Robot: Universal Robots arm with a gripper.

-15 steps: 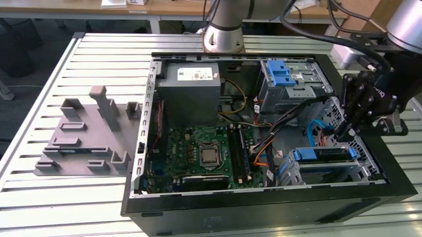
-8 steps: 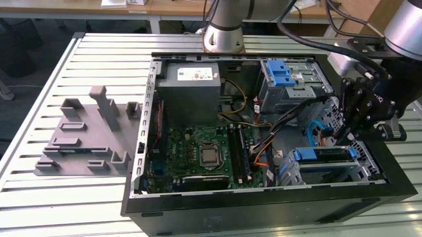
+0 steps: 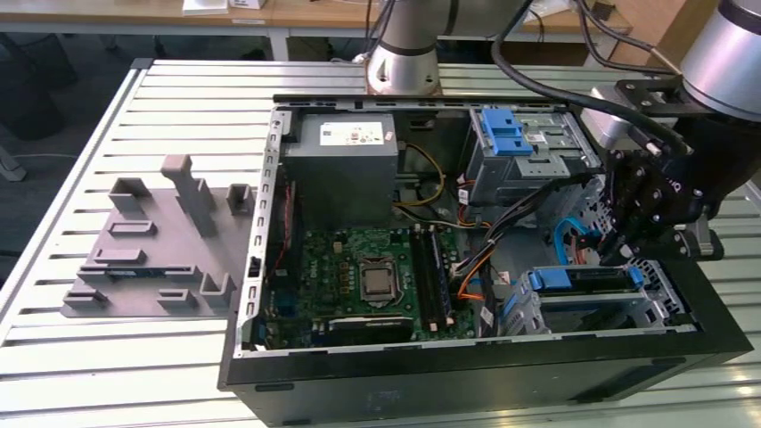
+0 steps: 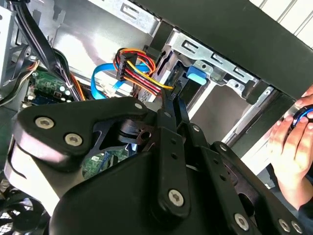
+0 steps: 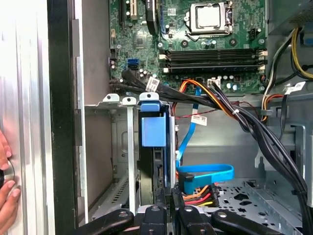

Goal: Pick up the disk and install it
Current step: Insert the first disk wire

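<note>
Gripper (image 3: 618,254) poised at the drive cage (image 3: 660,308) inside an open computer case (image 3: 476,374).

Its black fingers (image 4: 172,105) are closed on a power cable connector, just above the disk (image 3: 580,279), which sits slotted in the cage with its blue frame (image 5: 154,131) facing out. Orange, red and yellow power cables (image 5: 198,195) and a blue data cable (image 5: 205,172) lie beside it; the motherboard (image 3: 369,276) is farther in. A person's hand (image 4: 291,147) rests outside the case.

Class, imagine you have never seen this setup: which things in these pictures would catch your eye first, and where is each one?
First, the open computer case lying on the slatted table, its green motherboard exposed. Next, the black end effector reaching into the case at the exterior view's right, just above the disk, whose blue frame stands out in the drive cage. In both wrist views, a person's hand rests outside the case.
</note>
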